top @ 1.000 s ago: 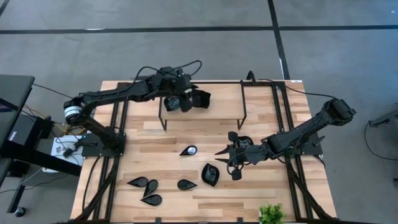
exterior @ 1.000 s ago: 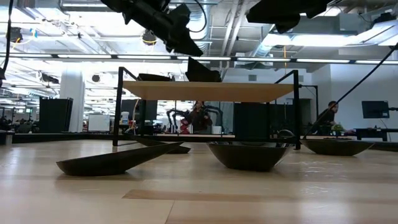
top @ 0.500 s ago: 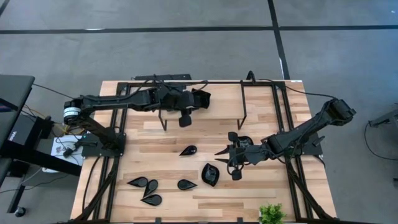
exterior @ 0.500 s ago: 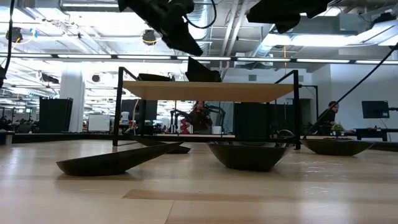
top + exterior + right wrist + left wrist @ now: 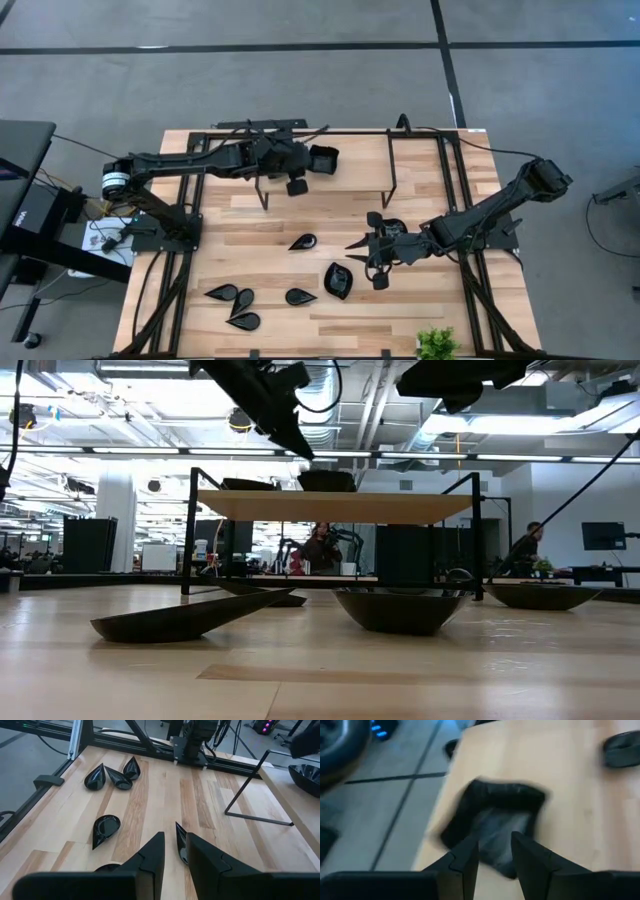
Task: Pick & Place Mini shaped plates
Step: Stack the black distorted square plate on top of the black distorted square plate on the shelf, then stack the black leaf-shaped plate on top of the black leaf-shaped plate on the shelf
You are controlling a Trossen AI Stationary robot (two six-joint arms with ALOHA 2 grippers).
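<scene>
Left gripper [image 5: 303, 163] is withdrawing, fingers released, leaving the square plate [image 5: 322, 158] newly placed on the raised shelf [image 5: 420, 165]; right gripper [image 5: 372, 250] is idling, fingers slightly parted.

The left arm reaches from its base at the left side of the worktop toward the far middle, bent sharply at the elbow. Its tool [image 5: 310, 160] is at the far end of this reach, raised high, and its two dark fingers [image 5: 465, 862] stand apart with a clear gap between them. The right arm comes from the right edge of the worktop and slopes down toward the centre, with the elbow held high near the edge. Its tool [image 5: 372, 247] is also raised high, and its fingers [image 5: 152, 852] are parted by a narrow gap.
</scene>
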